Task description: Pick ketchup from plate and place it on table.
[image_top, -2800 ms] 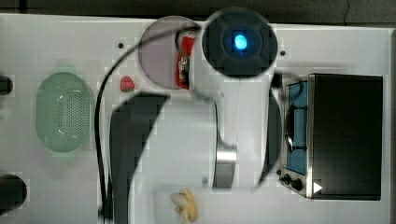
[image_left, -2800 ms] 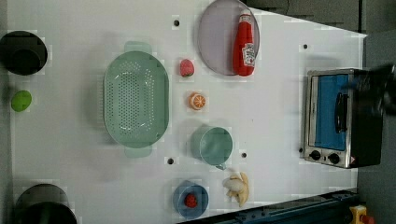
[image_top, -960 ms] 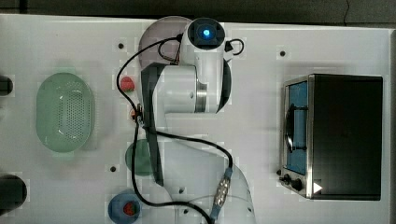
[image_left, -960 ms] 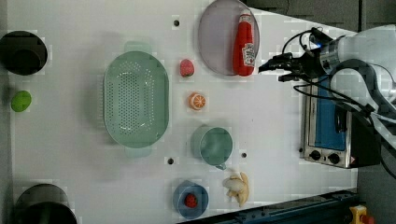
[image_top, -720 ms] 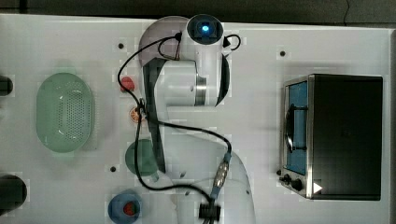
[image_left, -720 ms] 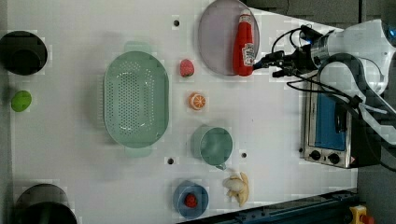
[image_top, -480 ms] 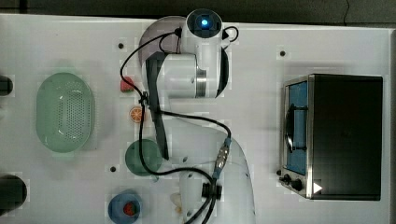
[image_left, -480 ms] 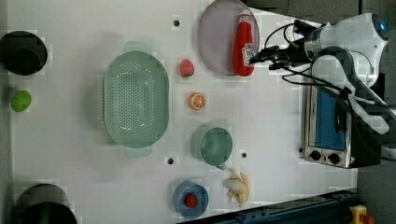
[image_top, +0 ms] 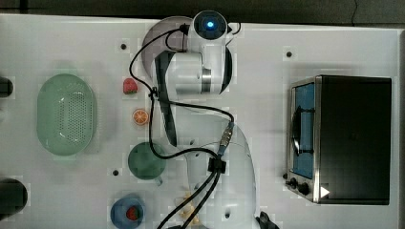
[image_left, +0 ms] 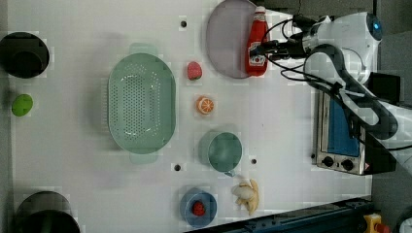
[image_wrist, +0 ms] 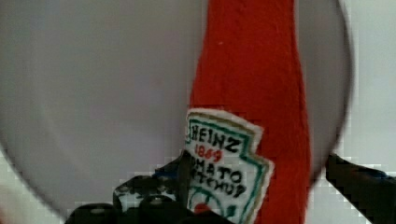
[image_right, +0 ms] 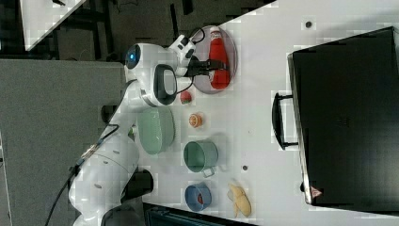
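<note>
Ketchup (image_left: 257,46) lies flat on the plate (image_left: 226,41), near the rim facing the toaster oven (image_left: 340,131). Spread fingers (image_wrist: 140,196) straddle its labelled lower body, one on each side; contact cannot be told. Blue bowl (image_left: 198,208) holds a strawberry (image_left: 197,208). Green basket (image_left: 141,102) and mug (image_left: 224,151) sit empty on the surface (image_left: 97,194). Robot arm (image_top: 200,71) hides most of the plate from above.

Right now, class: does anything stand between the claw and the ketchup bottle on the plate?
Nothing visible does. The claw is already at the ketchup, its fingers either side of the label, and the bottle lies on the plate.
</note>
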Controlling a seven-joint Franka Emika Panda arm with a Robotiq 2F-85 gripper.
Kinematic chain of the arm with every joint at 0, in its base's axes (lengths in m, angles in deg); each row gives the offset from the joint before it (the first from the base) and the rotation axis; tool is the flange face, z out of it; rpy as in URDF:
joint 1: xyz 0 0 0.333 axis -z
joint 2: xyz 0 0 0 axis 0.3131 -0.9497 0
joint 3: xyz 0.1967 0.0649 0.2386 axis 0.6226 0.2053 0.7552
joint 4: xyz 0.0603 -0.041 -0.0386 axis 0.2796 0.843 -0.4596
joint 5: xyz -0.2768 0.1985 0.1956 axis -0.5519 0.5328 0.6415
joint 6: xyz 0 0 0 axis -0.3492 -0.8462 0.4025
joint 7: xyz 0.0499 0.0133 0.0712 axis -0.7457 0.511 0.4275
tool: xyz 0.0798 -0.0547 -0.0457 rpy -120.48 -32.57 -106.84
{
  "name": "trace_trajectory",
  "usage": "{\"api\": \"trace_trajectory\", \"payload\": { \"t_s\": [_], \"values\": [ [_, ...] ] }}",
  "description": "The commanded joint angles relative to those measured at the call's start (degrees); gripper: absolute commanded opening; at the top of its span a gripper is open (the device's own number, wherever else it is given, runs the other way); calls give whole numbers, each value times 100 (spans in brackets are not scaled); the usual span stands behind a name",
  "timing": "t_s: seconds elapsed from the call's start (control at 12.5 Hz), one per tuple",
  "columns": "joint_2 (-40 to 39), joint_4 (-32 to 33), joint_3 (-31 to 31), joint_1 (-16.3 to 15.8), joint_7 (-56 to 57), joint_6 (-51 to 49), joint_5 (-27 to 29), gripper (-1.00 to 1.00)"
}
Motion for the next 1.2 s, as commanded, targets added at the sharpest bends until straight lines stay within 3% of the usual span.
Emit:
{"api": "trace_trajectory", "payload": {
  "t_s": [0.08,0.4,0.48,0.72,1.2],
  "values": [
    [-217,-213,28,-71,266,384,-125,100],
    [-363,-259,10,-118,267,569,-147,100],
    [-361,-269,-1,-118,266,567,-147,91],
    [-362,-286,-12,-122,264,582,-146,20],
    [170,-408,66,-117,-81,462,-86,19]
  ]
}}
